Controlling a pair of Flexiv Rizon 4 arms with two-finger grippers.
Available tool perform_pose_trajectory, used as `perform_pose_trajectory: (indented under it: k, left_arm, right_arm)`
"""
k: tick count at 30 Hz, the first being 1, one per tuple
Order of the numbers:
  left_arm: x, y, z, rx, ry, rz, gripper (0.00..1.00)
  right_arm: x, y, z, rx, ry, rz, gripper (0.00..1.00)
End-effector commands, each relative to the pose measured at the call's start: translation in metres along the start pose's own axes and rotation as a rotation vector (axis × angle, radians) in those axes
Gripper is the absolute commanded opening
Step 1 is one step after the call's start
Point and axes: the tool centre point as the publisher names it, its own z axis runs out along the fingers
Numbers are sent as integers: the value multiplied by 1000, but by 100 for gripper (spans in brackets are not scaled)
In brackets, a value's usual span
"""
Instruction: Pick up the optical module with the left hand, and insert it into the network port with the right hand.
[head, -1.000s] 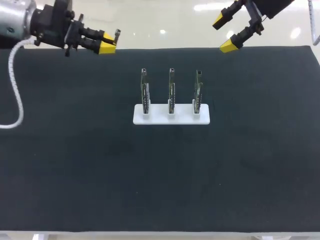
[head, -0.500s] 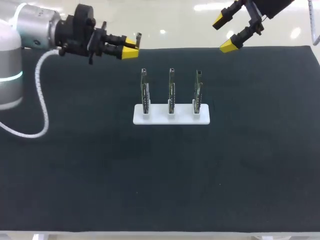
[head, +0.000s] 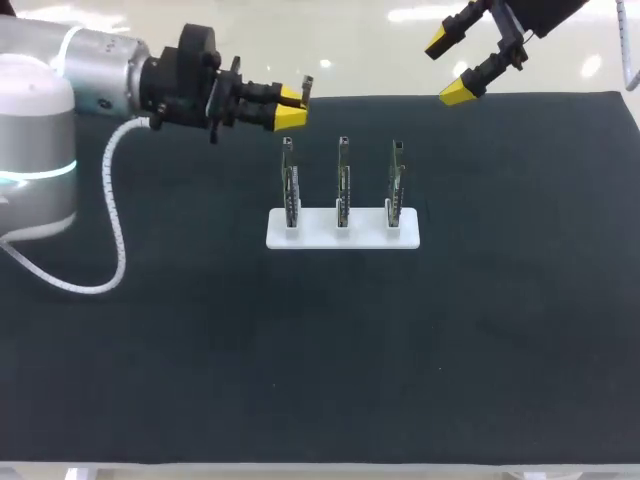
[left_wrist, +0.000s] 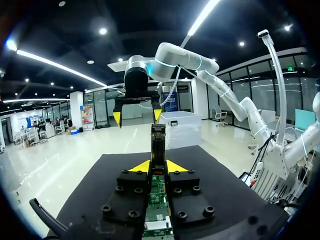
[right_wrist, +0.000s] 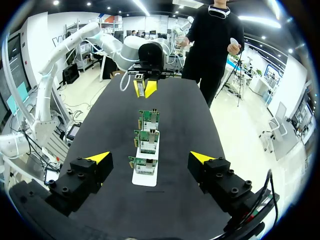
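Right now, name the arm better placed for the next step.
Left. The left end effector grips the optical module close to the leftmost board; the right end effector hangs open, farther back.

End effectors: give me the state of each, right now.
Left end effector: closed on the optical module.
Right end effector: open, holding nothing.

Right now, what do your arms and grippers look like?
The left arm is rounded silver-white with a glowing cyan ring and a white ribbed cable. The left gripper and right gripper are black bolted blocks with yellow wedge tips.
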Motion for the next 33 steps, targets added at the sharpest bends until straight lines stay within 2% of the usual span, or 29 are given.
perform_pose_trajectory:
  k: [1, 11, 33]
  left_arm:
    - [2, -10, 5, -50, -4, 3, 0]
    - [4, -13, 18, -80, -20, -3, 0]
    - [2, -12, 24, -55, -26, -12, 0]
  right_arm:
    - [0, 1, 0, 2, -1, -1, 100]
    - [0, 1, 0, 2, -1, -1, 100]
    - [0, 1, 0, 2, -1, -1, 100]
